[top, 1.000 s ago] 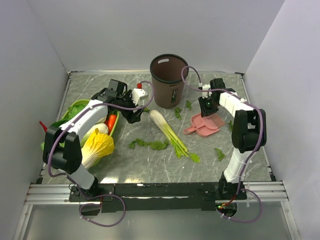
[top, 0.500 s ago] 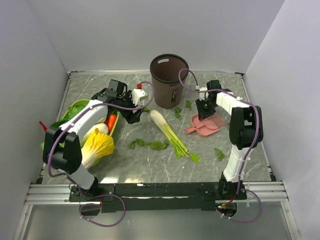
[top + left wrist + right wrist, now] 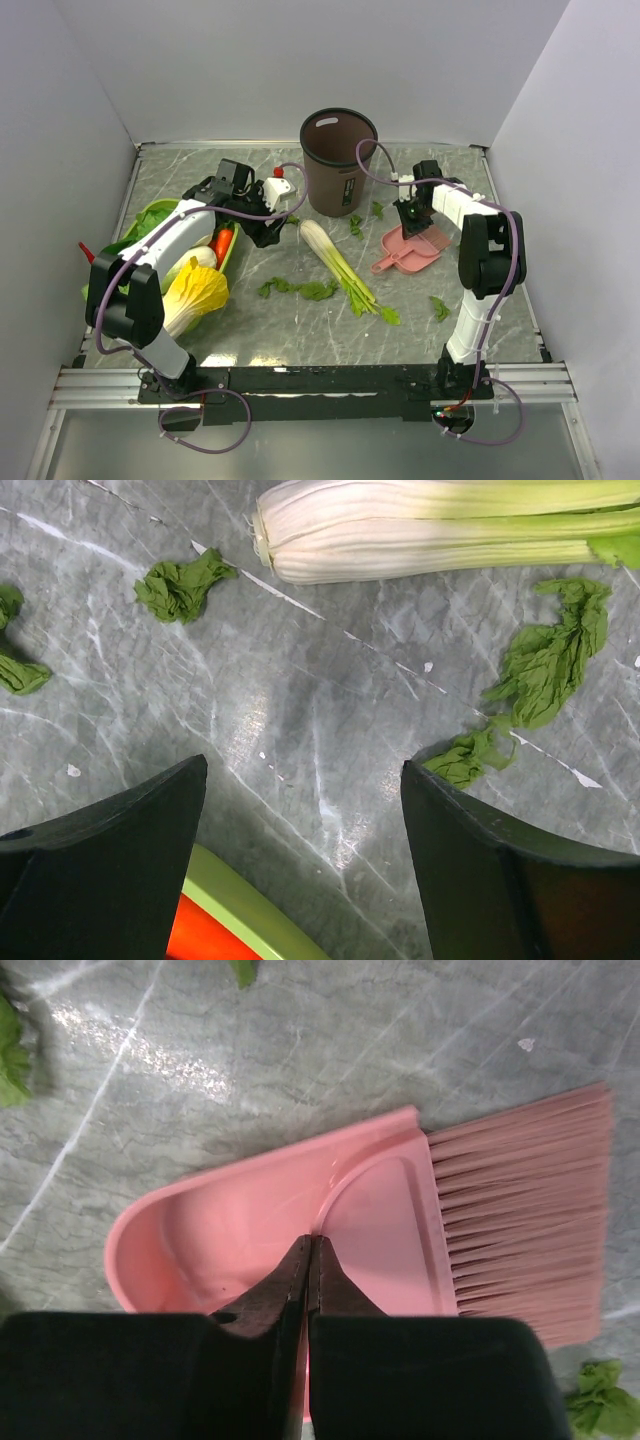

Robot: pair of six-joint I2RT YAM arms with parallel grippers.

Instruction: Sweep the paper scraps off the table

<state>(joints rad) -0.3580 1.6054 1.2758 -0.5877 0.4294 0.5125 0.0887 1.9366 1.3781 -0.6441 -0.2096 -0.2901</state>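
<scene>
Lying loose on the table (image 3: 250, 335), the paper scraps (image 3: 300, 290) cluster at lower centre, with strays at right and near the bin (image 3: 338, 165). They look featherlight, soft and crumpled, so they are better pushed with bristles than pinched. Farther up, the left gripper (image 3: 303, 770) hangs spread wide and empty. The right gripper (image 3: 312, 1245) is pressed together over the pink dustpan (image 3: 200, 1230) and the brush (image 3: 520, 1210), and any grip is unclear.

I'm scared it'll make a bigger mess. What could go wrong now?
The right gripper is shut at the edge of the pink brush; that tiny pinch could slip, or may have missed. The leek stalk lies among the paper scraps, so sweeping might drag it along too.
</scene>
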